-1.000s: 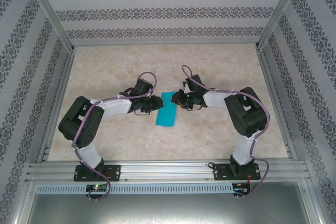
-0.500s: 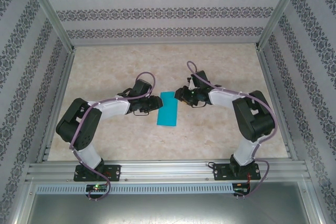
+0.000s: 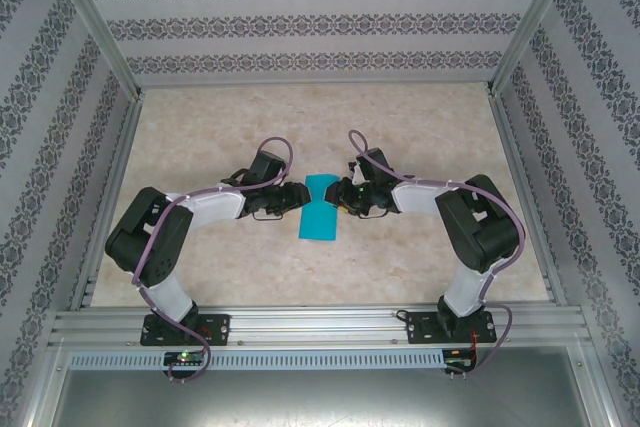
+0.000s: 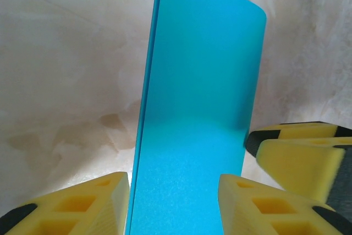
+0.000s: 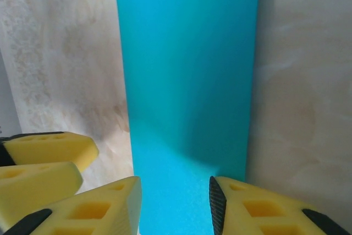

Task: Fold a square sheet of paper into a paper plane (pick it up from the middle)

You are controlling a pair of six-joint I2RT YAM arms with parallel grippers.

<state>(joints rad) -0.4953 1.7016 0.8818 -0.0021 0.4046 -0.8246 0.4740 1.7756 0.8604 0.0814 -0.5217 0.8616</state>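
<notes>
Right end effector swung back — meeting left end effector across folded sheet.

Beige, marbled surface, matte, mottled with faint brown stains. Lying directly on it near the middle: square sheet of paper, teal-blue, folded into a narrow double-layered strip, lengthwise near to far, one corner curled slightly.

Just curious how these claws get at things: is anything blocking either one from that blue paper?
Nothing visible does. The sheet of paper lies folded on the bare table. The left gripper and the right gripper each sit at one long side of it with fingers apart, facing each other.
</notes>
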